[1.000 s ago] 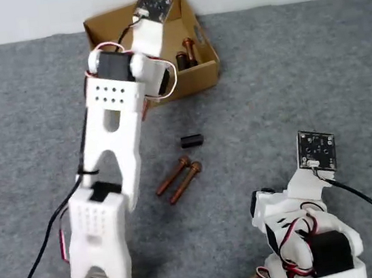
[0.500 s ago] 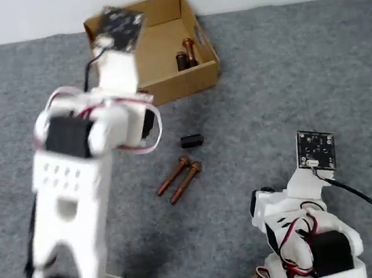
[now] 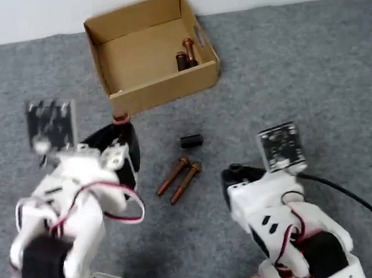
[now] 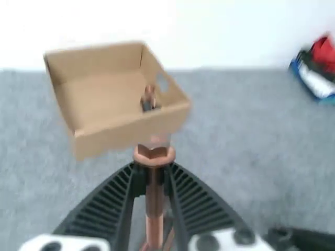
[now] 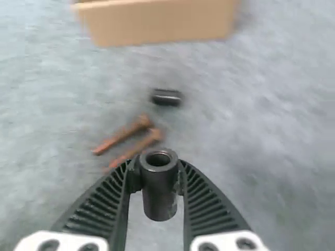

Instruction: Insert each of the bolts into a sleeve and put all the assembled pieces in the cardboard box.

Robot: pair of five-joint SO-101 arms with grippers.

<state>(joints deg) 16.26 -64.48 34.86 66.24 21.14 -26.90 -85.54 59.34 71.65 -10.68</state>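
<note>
Bolt (image 4: 152, 193) and sleeve (image 5: 158, 191) held ready for mating, in front of the cardboard box (image 3: 165, 87).
Left gripper (image 4: 152, 170) clamps the bolt just before the box's front wall; right gripper (image 5: 157, 171) clamps the sleeve farther off. The shank lies across the fingers, gripped just under the head, leaving a long free end for the bore; likely fault: misalignment would jam it.

The cardboard box (image 3: 166, 90) is sitting at the far middle of the surface (image 3: 302, 82), with assembled pieces (image 3: 186, 53) resting inside near its right wall. In front of the box a loose sleeve (image 3: 191, 141) is lying, and nearer still two bolts (image 3: 179, 179) are lying side by side (touching or nearly so). The left tool (image 4: 152, 170) is hanging left of them, just before the box's front wall, with a bolt (image 4: 153, 155) between its jaws. The right tool (image 5: 157, 172) is hanging right of them, clasping a sleeve (image 5: 158, 188).
</note>
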